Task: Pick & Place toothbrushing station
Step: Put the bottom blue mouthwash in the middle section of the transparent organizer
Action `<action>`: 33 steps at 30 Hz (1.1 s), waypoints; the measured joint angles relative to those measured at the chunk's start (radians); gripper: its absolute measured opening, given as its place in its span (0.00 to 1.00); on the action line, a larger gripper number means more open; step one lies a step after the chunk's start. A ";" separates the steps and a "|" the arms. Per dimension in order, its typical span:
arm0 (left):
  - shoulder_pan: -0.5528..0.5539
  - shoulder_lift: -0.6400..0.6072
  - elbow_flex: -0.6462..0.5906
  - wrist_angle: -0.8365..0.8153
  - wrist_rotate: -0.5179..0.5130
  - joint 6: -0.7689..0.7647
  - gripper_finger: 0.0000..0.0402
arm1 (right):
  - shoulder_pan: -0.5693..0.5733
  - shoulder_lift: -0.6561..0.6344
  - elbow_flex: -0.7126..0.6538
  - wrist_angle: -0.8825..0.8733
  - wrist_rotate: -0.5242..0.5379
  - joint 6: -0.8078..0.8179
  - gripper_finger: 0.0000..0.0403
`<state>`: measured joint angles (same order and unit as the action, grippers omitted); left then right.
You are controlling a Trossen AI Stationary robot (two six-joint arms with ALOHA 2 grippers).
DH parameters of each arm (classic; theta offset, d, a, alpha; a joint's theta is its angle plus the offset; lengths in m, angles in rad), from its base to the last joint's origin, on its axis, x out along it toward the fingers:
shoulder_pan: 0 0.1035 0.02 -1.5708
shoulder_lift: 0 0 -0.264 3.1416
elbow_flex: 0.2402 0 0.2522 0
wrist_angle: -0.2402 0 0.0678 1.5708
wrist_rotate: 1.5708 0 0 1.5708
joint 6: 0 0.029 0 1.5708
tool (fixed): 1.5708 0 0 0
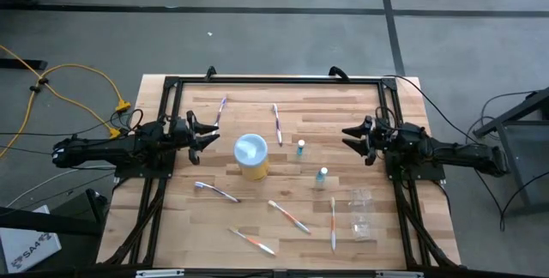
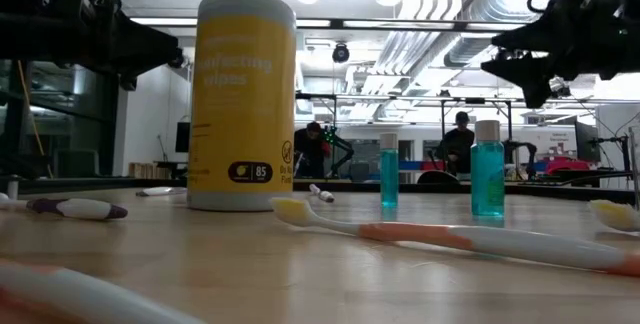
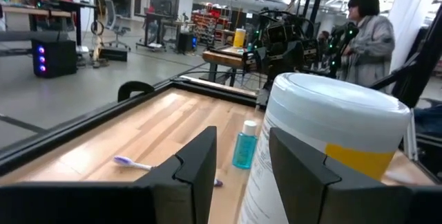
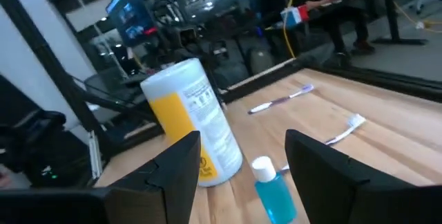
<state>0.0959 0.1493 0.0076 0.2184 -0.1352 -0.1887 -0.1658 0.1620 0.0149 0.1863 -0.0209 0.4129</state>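
While the left arm waits and the right arm moves at opposite tabletop edges, the scene reads:

Left end effector (image 1: 208, 134): raised at the left side, fingers apart, gripping nothing, pointed at the wipes canister.
Right end effector (image 1: 350, 135): raised at the right side, fingers apart, gripping nothing.
Wipes canister (image 1: 251, 155): yellow with white lid, upright near the tabletop (image 1: 249, 98) centre.
White-capped teal bottles: one (image 1: 301, 148) just right of the canister, another (image 1: 322, 176) nearer the front, both upright.
Clear holder cup (image 1: 361, 214): front right, well apart from both arms.
Toothbrushes: purple-handled (image 1: 222, 106) and white (image 1: 277, 122) at the back; one purple-and-white (image 1: 216, 191) and three orange-and-white lying flat in front.
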 joint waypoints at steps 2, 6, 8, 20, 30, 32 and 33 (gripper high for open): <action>0.000 0.000 0.000 0.000 0.000 -0.004 0.32 | 0.000 0.015 0.026 0.000 -0.012 -0.028 0.51; 0.000 0.000 0.000 0.000 0.000 -0.007 0.32 | 0.009 0.076 0.109 0.009 -0.016 -0.080 0.51; 0.000 0.000 0.000 0.000 0.000 -0.007 0.32 | 0.017 0.126 0.161 0.003 -0.026 -0.109 0.51; 0.000 0.001 0.000 0.000 0.000 -0.007 0.32 | 0.038 0.685 0.518 -0.196 0.012 -0.291 0.51; 0.000 0.001 0.000 -0.005 0.000 0.009 0.32 | 0.056 0.953 0.845 -0.547 -0.032 -0.394 0.51; 0.000 0.001 0.000 -0.005 0.000 0.008 0.32 | 0.071 0.975 0.888 -0.603 -0.033 -0.408 0.51; 0.000 0.001 0.000 -0.005 0.000 0.008 0.32 | 0.080 0.982 0.901 -0.624 -0.033 -0.416 0.51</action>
<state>0.0959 0.1505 0.0074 0.2138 -0.1352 -0.1802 -0.0857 1.1436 0.9159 -0.4382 -0.0544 -0.0029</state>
